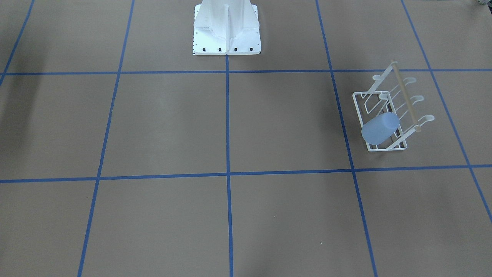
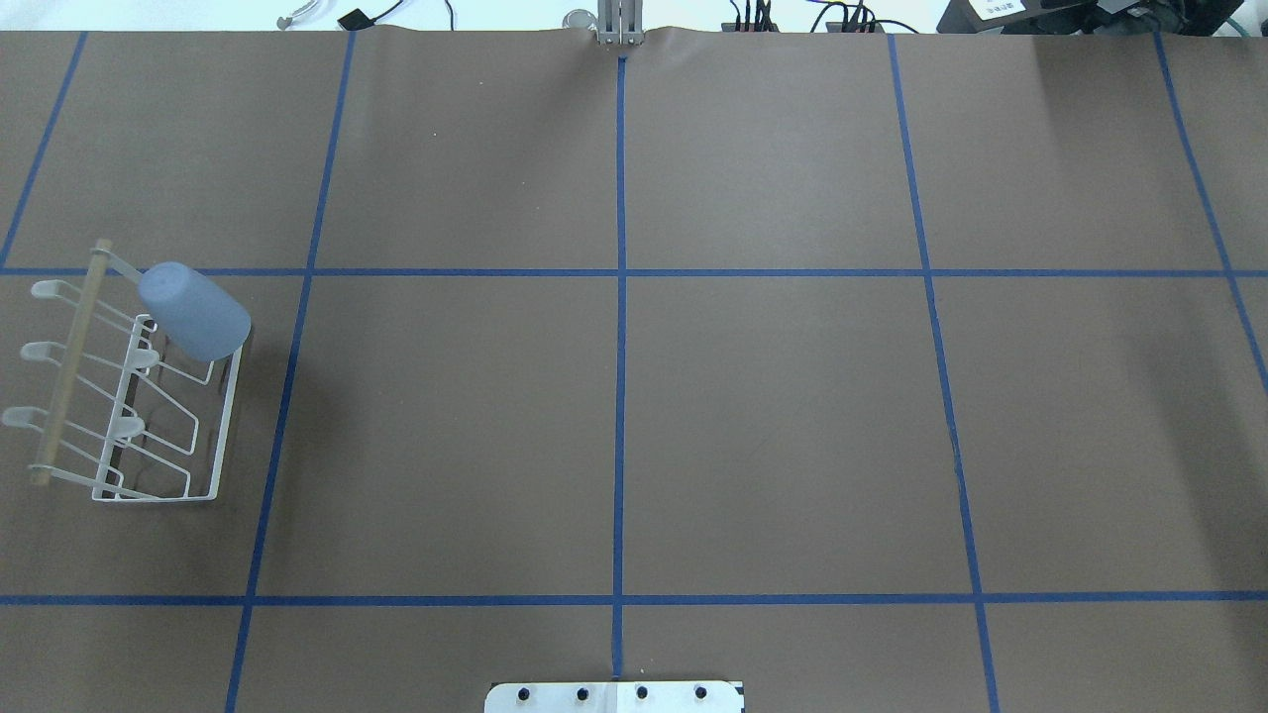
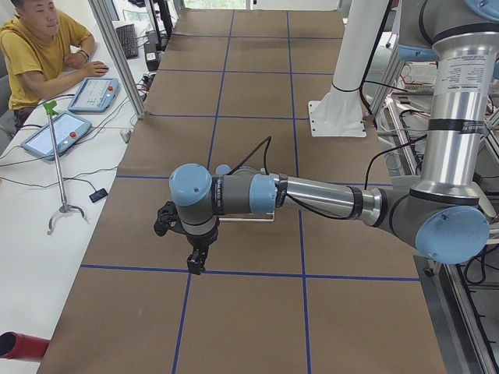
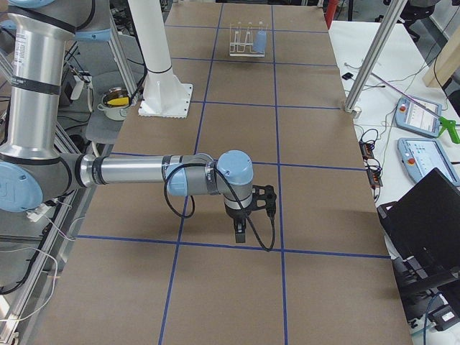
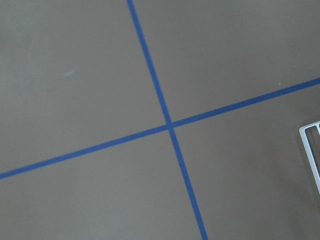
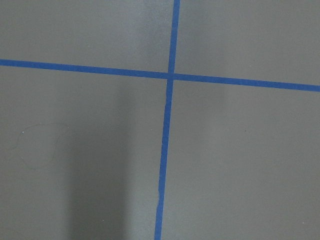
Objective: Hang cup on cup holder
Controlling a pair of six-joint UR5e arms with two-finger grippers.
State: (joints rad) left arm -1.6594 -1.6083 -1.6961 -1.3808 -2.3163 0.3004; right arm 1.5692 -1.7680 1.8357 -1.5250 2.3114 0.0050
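your light blue plastic tumbler hangs on the white wire rack at the frame's left edge; left claw is nearer, and you cannot tell its opening.

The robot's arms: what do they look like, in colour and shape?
Both the left arm and the right arm are round silver tubes linked by dark grey joints with pale blue caps. A thin black cable loops outside each forearm to the wrist. The left gripper and right gripper are small and black.
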